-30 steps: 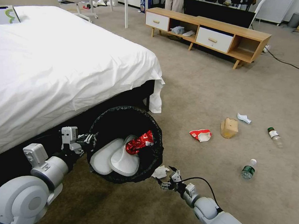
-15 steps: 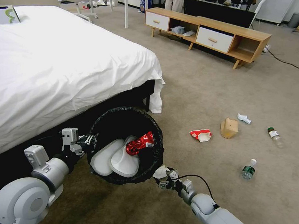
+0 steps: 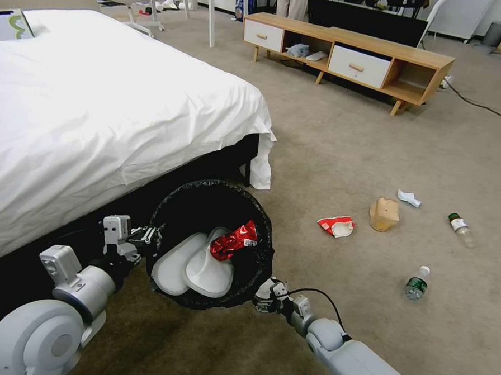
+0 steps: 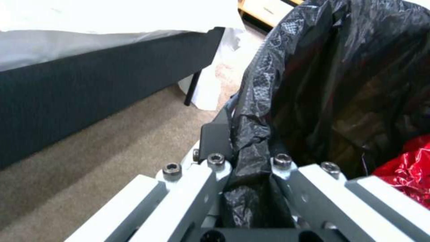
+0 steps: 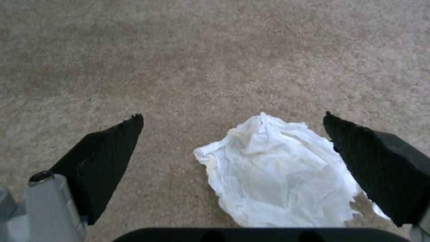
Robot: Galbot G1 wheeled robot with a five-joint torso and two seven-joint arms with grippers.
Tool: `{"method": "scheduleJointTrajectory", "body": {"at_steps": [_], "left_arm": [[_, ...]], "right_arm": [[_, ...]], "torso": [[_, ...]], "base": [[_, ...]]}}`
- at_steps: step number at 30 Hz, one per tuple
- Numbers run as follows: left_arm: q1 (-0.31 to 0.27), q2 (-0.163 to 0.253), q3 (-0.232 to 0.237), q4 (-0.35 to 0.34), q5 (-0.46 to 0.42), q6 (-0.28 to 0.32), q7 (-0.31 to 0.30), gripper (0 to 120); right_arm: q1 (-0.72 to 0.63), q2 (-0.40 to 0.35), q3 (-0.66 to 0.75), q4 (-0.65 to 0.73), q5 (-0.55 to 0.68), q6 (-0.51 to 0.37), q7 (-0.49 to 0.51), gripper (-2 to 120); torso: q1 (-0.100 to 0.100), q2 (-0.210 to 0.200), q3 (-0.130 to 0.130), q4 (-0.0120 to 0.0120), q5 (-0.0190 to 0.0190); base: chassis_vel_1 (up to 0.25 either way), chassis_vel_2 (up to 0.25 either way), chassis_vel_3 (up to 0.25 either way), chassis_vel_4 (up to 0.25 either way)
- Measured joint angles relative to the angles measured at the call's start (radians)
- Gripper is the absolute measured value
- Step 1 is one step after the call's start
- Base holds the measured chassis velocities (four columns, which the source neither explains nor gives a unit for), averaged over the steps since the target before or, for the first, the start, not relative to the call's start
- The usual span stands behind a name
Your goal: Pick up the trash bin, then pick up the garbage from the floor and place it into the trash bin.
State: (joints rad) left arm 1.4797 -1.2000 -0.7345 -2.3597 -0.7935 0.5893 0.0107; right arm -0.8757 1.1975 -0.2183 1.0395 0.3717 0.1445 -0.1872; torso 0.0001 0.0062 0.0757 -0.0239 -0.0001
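My left gripper (image 3: pixel 145 239) is shut on the rim of the trash bin (image 3: pixel 205 199), clamping its black liner (image 4: pixel 340 67) between the fingers (image 4: pixel 210 168). The bin hangs tilted beside the bed. Inside lie a crushed red wrapper (image 3: pixel 234 240) and two flat white slippers (image 3: pixel 201 269). My right gripper (image 3: pixel 265 298) is low at the bin's near right side, open, with a crumpled white tissue (image 5: pixel 277 174) on the carpet between its black fingertips (image 5: pixel 107 151). Farther right on the floor lie a red-white cup (image 3: pixel 336 225), a brown paper bag (image 3: pixel 383 213), a second tissue (image 3: pixel 409 198) and two bottles (image 3: pixel 460 229) (image 3: pixel 417 283).
The white-sheeted bed (image 3: pixel 98 101) takes up the left side, its dark frame right behind the bin. A low wooden cabinet (image 3: pixel 347 55) stands at the back, with a black cable (image 3: pixel 479 104) on the carpet to its right. Open carpet lies between the bin and the litter.
My right gripper has moved left and closer to the bin, coming down over the white tissue. The left arm and the bin have barely shifted.
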Motion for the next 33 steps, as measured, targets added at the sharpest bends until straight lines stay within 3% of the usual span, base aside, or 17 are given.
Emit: {"method": "scheduleJointTrajectory", "body": {"at_steps": [22,33], "left_arm": [[0.006,-0.011,0.005,-0.009,0.012,-0.009,0.001,3],[0.008,-0.016,0.007,-0.008,0.016,-0.017,0.001,3]], "right_arm": [[-0.034,-0.013,0.057,-0.044,-0.018,0.035,-0.037,99],[-0.035,-0.010,0.067,-0.053,-0.001,0.040,-0.050,59]], "torso": [[0.000,0.000,0.000,-0.0001,0.0001],[0.000,0.000,0.000,0.0000,0.0001]], "base": [[0.000,0.000,0.000,0.000],[0.000,0.000,0.000,0.000]]}}
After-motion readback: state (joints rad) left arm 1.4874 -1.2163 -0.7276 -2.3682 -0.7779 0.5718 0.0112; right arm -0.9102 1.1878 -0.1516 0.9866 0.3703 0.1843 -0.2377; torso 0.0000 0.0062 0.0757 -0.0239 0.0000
